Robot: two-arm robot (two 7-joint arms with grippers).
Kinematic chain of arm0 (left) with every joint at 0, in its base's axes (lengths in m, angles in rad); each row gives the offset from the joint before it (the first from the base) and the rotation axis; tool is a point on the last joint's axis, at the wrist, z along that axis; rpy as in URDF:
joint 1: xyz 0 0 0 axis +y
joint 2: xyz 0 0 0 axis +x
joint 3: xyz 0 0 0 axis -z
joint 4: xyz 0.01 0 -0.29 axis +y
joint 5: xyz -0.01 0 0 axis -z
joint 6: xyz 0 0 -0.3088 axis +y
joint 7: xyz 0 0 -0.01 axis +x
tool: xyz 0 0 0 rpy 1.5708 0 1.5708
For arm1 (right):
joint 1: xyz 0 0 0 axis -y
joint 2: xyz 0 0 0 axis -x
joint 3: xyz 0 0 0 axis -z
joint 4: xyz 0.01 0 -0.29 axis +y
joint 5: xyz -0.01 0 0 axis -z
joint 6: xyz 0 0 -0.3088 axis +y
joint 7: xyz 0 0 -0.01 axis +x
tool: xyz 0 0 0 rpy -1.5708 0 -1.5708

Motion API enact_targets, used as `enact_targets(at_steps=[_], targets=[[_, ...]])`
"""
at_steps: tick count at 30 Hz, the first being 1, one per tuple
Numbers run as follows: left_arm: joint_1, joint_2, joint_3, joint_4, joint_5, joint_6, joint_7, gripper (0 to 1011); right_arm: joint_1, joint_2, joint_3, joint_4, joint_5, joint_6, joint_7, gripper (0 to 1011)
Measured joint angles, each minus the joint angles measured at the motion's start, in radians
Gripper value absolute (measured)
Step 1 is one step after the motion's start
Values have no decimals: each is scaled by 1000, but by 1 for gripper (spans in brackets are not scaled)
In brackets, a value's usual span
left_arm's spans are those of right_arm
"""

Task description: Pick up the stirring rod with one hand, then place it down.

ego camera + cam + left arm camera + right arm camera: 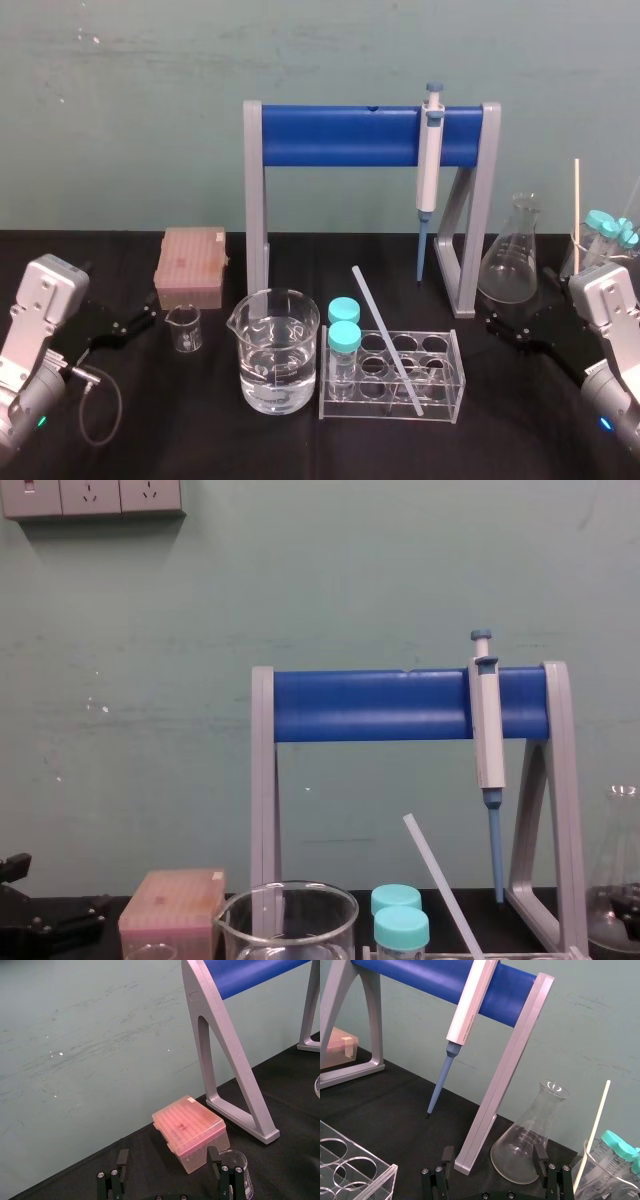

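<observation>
Your left gripper [168, 1156] and right gripper [493, 1155] stood wide open; the stirring rod [386, 336] lay between them, across the tube rack [456, 352].

My left gripper [167, 1157] sits at the lower edge of the frame, its black jaws standing wide apart. Just beyond them, at lower centre, a translucent pink lidded plastic box [190, 1130] rests on the black tabletop [290, 1105]. A small clear glass beaker [239, 1167] stands beside the box at lower right. A grey slanted stand leg [225, 1055] crosses the right half, carrying a blue horizontal bar [250, 972] at upper right. A scuffed pale teal wall [90, 1045] covers the left.
</observation>
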Motion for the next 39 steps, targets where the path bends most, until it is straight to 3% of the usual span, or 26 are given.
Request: enact_targets(at_steps=[39], targets=[[0, 0, 0, 0, 0, 0, 0, 1000, 0, 0, 0, 0, 0, 0, 0, 1003]])
